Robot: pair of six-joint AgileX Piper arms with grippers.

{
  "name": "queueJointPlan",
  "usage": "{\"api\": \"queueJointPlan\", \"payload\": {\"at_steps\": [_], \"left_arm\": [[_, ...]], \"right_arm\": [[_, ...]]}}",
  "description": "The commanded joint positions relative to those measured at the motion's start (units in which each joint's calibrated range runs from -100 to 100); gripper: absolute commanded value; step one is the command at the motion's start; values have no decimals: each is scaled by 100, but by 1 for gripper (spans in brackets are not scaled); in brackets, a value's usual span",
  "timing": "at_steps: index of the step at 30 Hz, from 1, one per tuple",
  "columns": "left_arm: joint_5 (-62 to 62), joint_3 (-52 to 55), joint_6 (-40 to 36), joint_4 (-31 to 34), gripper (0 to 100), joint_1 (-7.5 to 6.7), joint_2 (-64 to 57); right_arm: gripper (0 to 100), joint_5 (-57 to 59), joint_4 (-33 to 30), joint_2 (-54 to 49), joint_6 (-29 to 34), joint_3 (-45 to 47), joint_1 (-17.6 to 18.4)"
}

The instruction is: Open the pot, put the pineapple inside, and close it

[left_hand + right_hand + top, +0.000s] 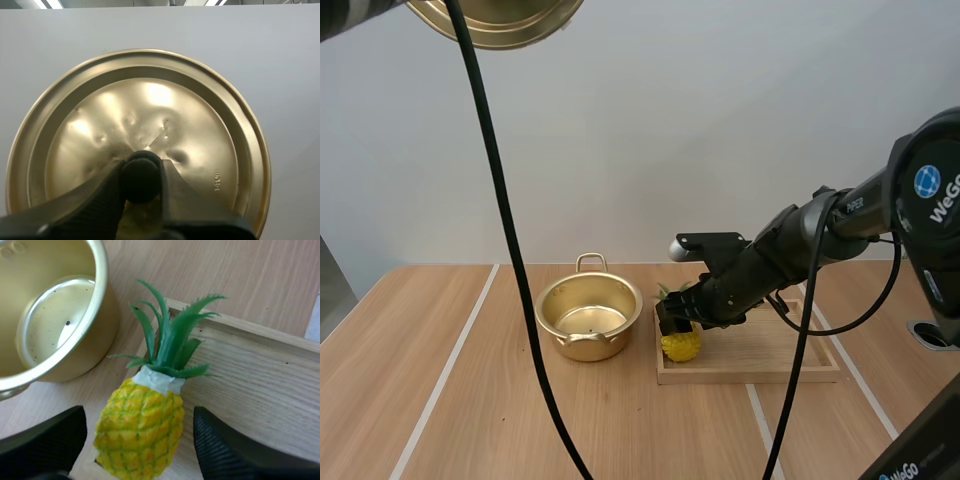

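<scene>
Light wood counter (pixel 420 380), and the open gold pot (pixel 588 318) sits on it with one handle toward the robot and one away, so I'll place everything off that. The wooden tray (pixel 790 362) lies just beside the pot, on the right arm's side. The lid (pixel 200 115) hangs high above the pot, off toward the left arm's side. The high view catches a slice of its rim, while the left wrist view gives the whole dented top face. There the left tool (pixel 141 170) is pinching the lid's black knob (pixel 141 179).

The pineapple (pixel 140 430) lies on its side at the tray edge nearest the pot. Its long axis runs along that edge, with the green crown pointing away from the robot, close to the pot's wall. The right tool (pixel 139 412) is down at the yellow body, fingers (pixel 225 450) spread on either side with gaps showing. The high view hides those gaps.
</scene>
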Motion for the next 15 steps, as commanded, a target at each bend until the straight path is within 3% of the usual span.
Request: {"api": "queueJointPlan", "payload": {"at_steps": [1,9,15], "left_arm": [[-135,-24,-49,-61,0,7,-40],[-135,-24,-49,-61,0,7,-40],[-135,-24,-49,-61,0,7,-40]], "right_arm": [[100,-38,167,98,-174,11,-5],[100,-39,410,343,-295,-32,60],[100,-599,420,359,-295,-32,419]]}}
